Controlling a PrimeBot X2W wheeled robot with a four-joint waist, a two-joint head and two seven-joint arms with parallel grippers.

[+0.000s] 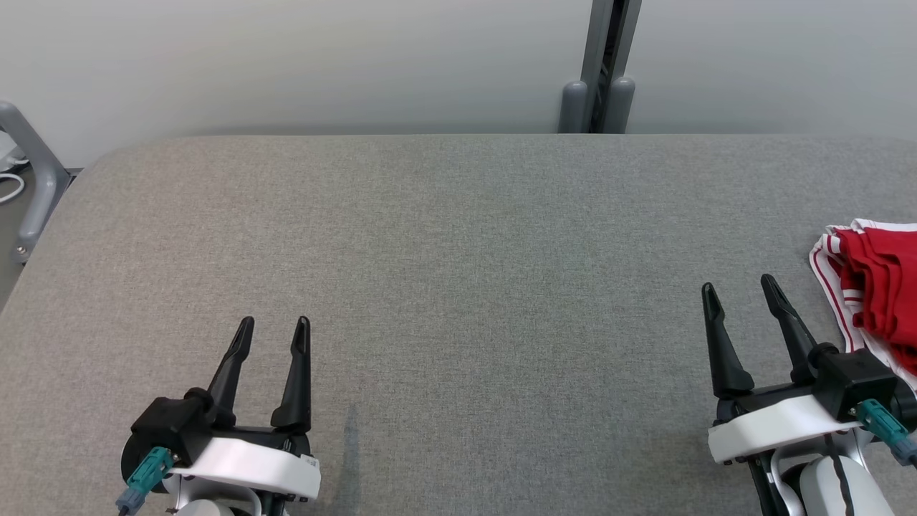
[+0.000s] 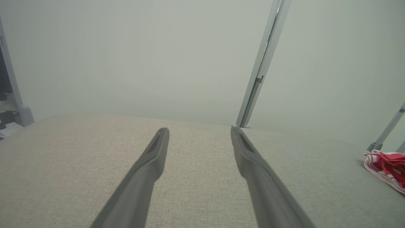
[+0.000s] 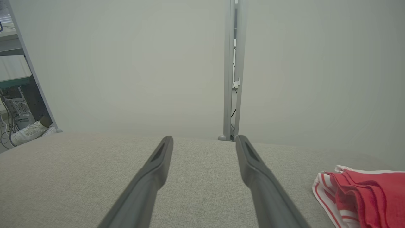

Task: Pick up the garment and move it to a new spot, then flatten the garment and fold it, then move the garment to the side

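Left end effector (image 1: 276,322) and right end effector (image 1: 738,283) spread wide, both empty.

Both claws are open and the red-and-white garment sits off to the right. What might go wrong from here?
1. The red and white garment is cut off by the head view's right edge, so a grasp by the right claw may be poorly seen.
2. It lies bunched in layers; a pinch may catch just one layer and drag it unevenly.
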